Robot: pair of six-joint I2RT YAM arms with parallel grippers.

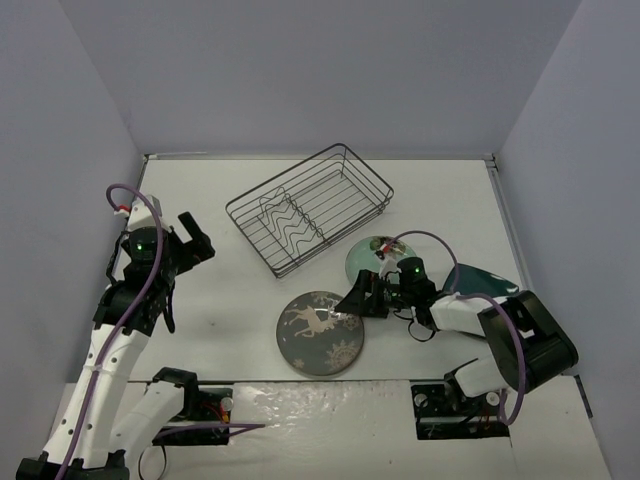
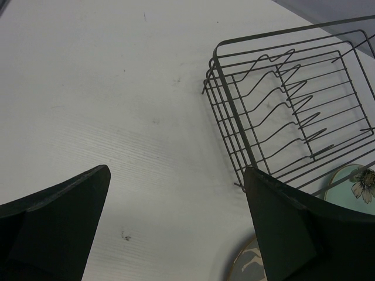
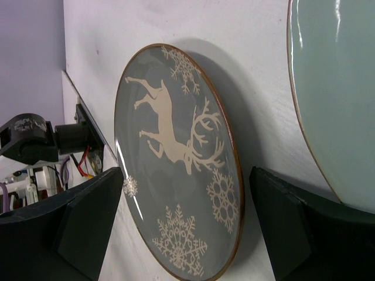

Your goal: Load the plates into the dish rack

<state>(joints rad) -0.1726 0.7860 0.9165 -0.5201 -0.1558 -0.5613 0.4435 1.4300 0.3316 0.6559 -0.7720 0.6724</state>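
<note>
The black wire dish rack (image 1: 310,208) stands empty at the back middle; it also shows in the left wrist view (image 2: 293,111). The grey deer plate (image 1: 320,332) lies flat in front of it. My right gripper (image 1: 357,293) is open at that plate's right edge. In the right wrist view its jaws (image 3: 184,228) stand wide on either side of the grey plate's (image 3: 176,158) near rim, not touching it. The mint-green plate (image 1: 372,255) lies just behind the gripper. The dark teal plate (image 1: 482,281) is partly hidden by the right arm. My left gripper (image 1: 197,238) is open and empty, left of the rack.
Grey walls close in the white table (image 1: 230,300) on the left, back and right. In the left wrist view the mint-green plate (image 2: 351,181) and the grey plate's rim (image 2: 249,266) show near the rack's corner. The arm bases stand at the near edge.
</note>
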